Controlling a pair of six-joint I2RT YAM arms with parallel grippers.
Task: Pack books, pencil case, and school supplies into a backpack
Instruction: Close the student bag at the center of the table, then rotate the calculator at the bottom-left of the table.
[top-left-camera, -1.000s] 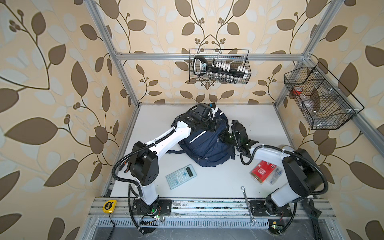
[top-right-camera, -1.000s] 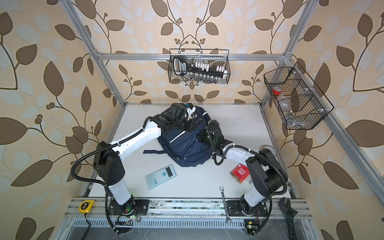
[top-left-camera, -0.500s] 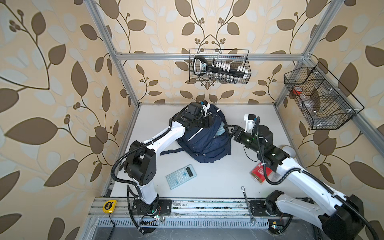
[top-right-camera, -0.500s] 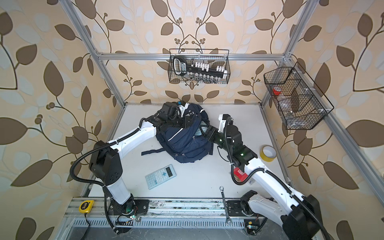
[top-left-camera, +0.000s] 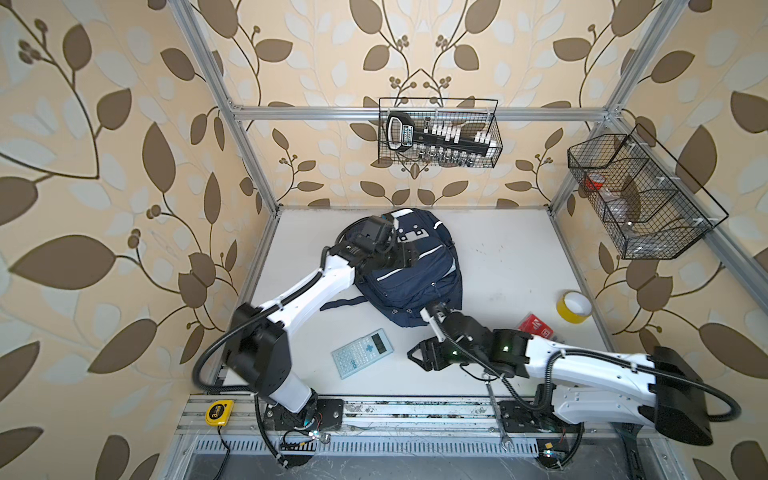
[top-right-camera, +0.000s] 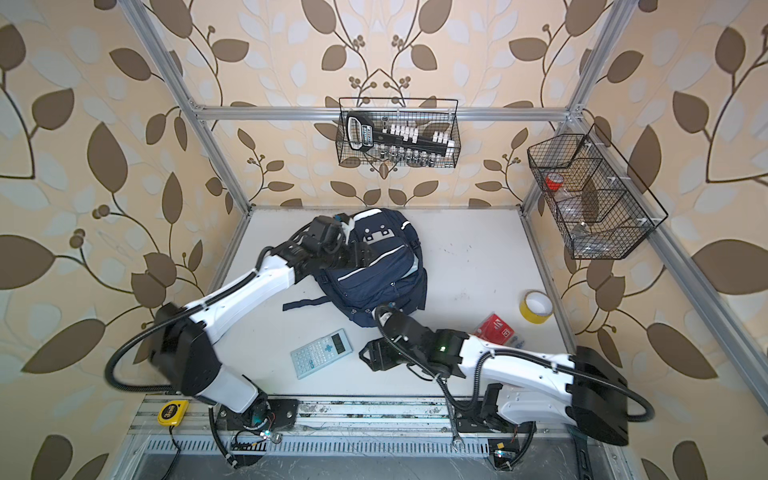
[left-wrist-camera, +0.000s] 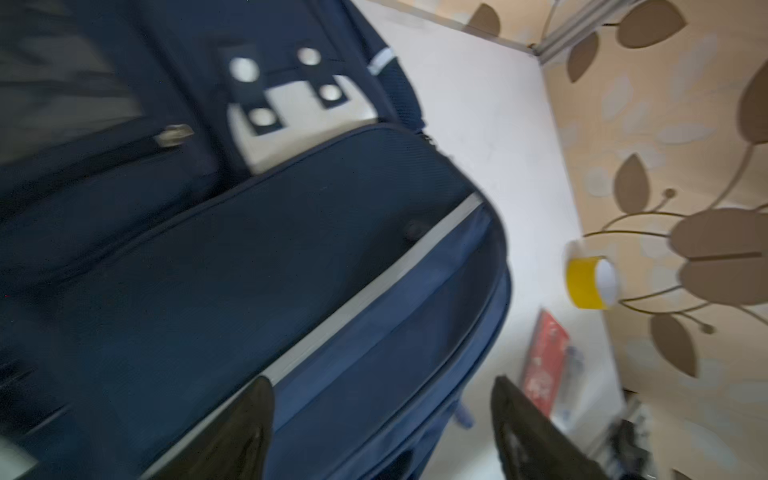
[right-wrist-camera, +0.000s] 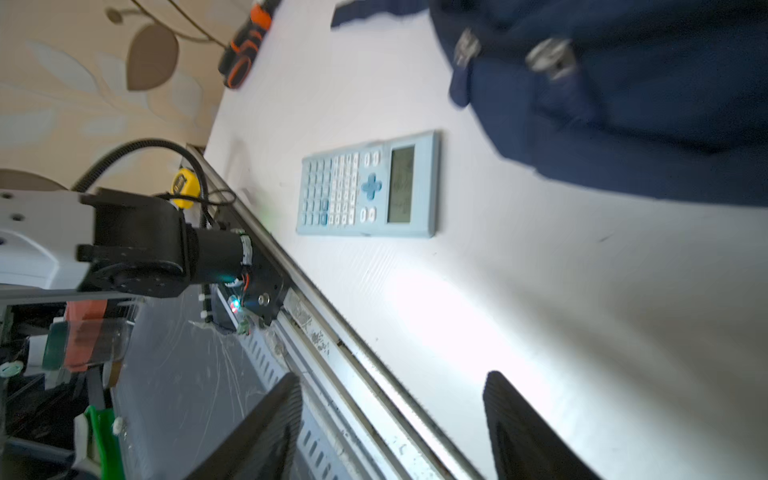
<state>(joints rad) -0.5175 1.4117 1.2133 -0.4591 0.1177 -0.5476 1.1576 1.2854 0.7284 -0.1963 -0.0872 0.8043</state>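
Step judged to be in hand: right gripper (right-wrist-camera: 392, 378) fetching the calculator (right-wrist-camera: 368, 189). It lay flat and thin on the table (right-wrist-camera: 540, 311), so the likely best approach was to square the fingers (right-wrist-camera: 270, 424) across its narrow width and come down low.

Right fingers were wide apart and empty, with the calculator ahead of the tips, not touching.

Left gripper (left-wrist-camera: 380, 382) was also wide, with nothing between its fingers. The backpack (left-wrist-camera: 249, 270) lay directly beneath; fabric contact unclear.

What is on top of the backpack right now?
Only the left claw, jaws open, over the backpack's upper front; contact is unclear. No loose item shows there. Fabric under the arm and the inside are hidden.
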